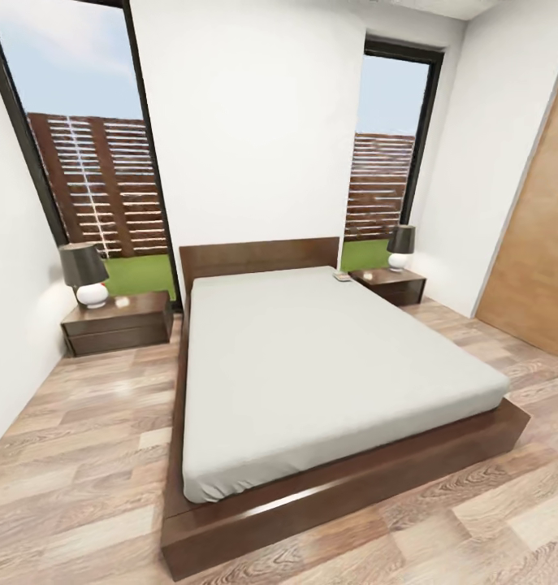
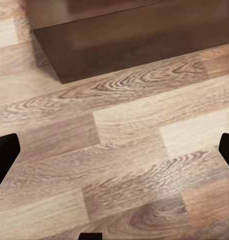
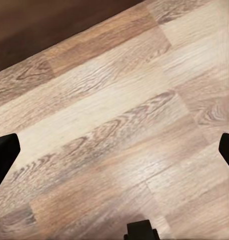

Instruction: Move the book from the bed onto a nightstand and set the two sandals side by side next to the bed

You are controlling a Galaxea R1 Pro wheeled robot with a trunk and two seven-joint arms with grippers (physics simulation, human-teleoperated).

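Note:
The bed [image 1: 311,487] fills the middle of the head view, a dark wooden frame under a plain off-white mattress. At the mattress's far right corner lies a small flat object [image 1: 342,277], which I take for the book; it is too small to make out its cover. One nightstand [image 1: 116,325] stands left of the headboard and another nightstand [image 1: 396,286] right of it. The sandals are out of view. My left gripper [image 2: 114,152] hangs open over bare wood floor near the bed frame [image 2: 134,40]. My right gripper [image 3: 114,152] is open over the floor too.
Each nightstand carries a dark-shaded lamp [image 1: 85,275] [image 1: 401,246], and the left one also a small pale item. Tall windows flank the wall behind the headboard. A wooden door [image 1: 538,268] is on the right wall. Plank floor runs along both sides and the foot of the bed.

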